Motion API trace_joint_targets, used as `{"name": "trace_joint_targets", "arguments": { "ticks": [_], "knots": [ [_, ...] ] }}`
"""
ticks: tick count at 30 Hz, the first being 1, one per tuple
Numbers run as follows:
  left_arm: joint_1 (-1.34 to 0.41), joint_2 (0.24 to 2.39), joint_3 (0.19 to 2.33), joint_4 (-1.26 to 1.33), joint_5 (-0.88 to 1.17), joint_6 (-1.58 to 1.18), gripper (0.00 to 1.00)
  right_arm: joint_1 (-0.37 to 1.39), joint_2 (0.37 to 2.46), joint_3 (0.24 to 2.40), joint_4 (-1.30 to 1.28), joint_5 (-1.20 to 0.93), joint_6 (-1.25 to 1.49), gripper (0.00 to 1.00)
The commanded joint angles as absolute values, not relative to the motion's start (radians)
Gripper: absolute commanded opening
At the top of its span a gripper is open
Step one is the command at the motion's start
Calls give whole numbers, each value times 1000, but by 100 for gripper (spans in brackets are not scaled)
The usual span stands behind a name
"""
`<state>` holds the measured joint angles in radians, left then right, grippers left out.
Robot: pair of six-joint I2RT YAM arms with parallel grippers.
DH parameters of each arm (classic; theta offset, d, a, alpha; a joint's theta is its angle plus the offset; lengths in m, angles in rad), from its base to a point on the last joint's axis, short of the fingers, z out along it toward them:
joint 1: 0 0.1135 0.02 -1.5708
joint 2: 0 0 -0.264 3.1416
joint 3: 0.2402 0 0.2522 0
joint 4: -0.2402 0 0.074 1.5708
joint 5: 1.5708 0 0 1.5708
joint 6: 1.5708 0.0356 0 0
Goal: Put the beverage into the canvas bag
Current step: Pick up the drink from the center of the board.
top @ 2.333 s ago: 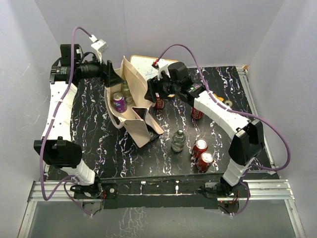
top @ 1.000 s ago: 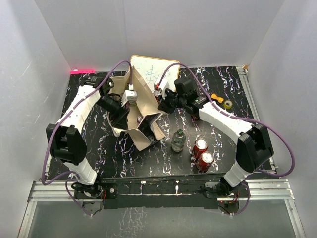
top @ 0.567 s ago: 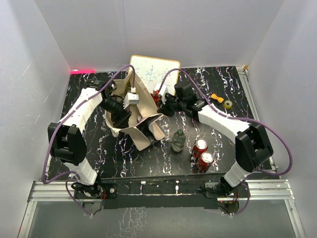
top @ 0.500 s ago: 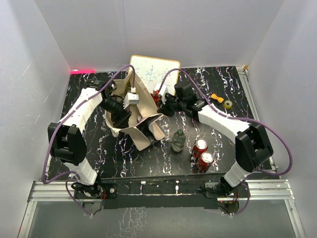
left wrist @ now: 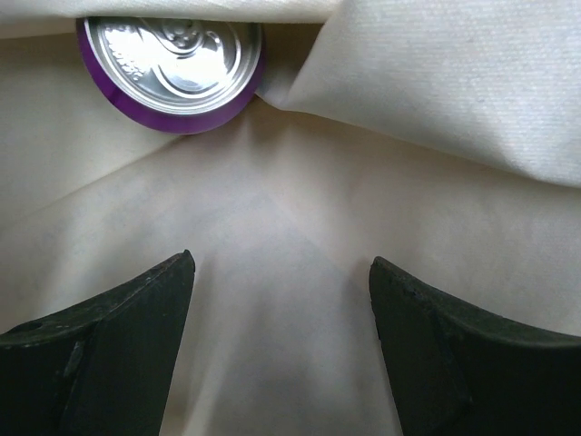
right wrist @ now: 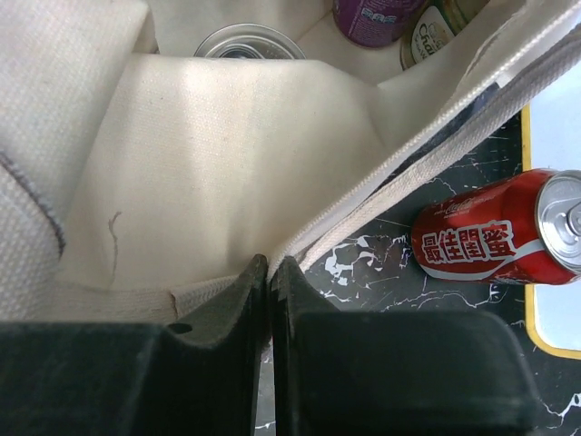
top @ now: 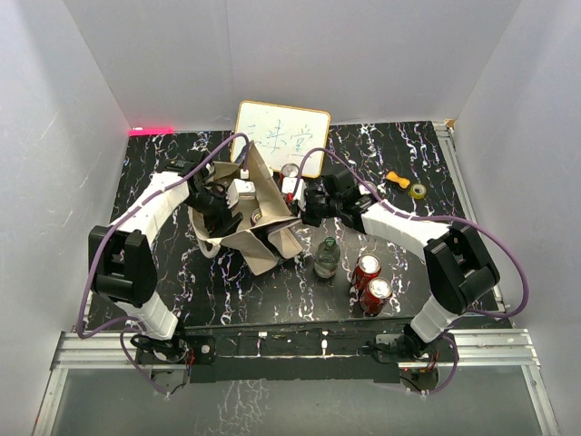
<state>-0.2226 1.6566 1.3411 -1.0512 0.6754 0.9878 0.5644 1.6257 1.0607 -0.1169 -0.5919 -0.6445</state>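
Observation:
The canvas bag (top: 263, 238) sags open on the black marbled table. My left gripper (left wrist: 281, 272) is down inside it, open, with only bare beige cloth between its fingers (left wrist: 109, 345). A purple can (left wrist: 171, 64) stands just ahead of it in the bag, half under a fold. From the right wrist view a purple can (right wrist: 372, 16), a green-labelled drink (right wrist: 438, 34) and a silver can top (right wrist: 250, 41) show inside the bag. My right gripper (right wrist: 270, 265) is shut on the bag's rim (right wrist: 363, 213), at the bag's right side (top: 302, 209).
A red can (right wrist: 495, 238) stands on the table just right of the bag. A green bottle (top: 327, 257) and two upright red cans (top: 367, 268) (top: 377, 292) stand near the front right. A white framed board (top: 281, 127) sits behind the bag; an orange item (top: 397, 179) and tape roll (top: 418, 191) sit far right.
My left gripper has gone from the bag's far-left rim down into its mouth, its jaws spreading. My right gripper has pulled the rim lower and nearer, so the bag sags.

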Motion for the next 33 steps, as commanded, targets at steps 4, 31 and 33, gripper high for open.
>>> {"name": "trace_joint_targets", "arguments": {
  "ticks": [4,31,33],
  "knots": [
    [-235,1688,1335,-1040,611,935,79,515,1675,1076,-205,-545,-719,15],
    [-254,1719,1904,-997,692,632,79,496,1556,1396,-99,-613,-336,25],
    [-255,1711,1922,-975,696,579,79,495,1556,1432,-115,-576,-304,36]
  ]
}}
